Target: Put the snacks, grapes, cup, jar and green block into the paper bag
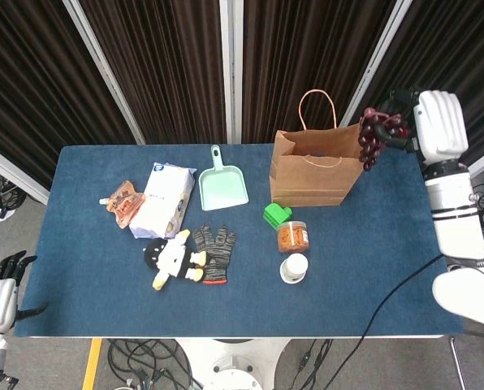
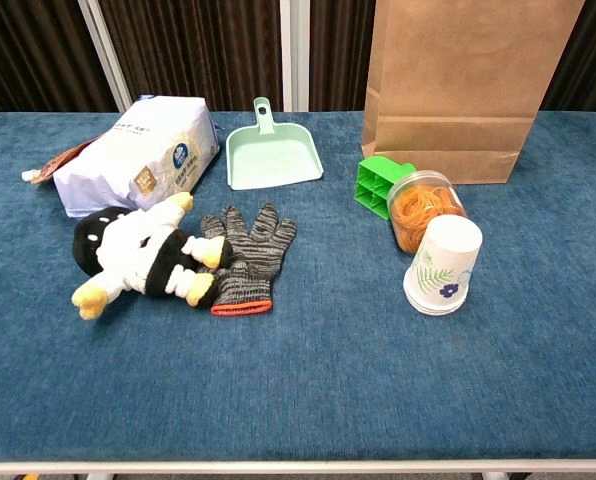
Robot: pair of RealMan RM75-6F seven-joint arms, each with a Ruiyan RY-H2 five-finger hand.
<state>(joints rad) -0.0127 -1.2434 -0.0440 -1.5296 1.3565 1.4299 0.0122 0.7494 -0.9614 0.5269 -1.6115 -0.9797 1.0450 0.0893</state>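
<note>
The grapes (image 1: pixel 370 136) are grasped by the right robot hand (image 1: pixel 437 122) beside the paper bag (image 1: pixel 317 166) rim; released here, they could fall outside it

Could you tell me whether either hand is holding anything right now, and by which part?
The right hand holds the grapes by the top of the bunch, which hangs beside the paper bag. The left hand holds nothing.
</note>
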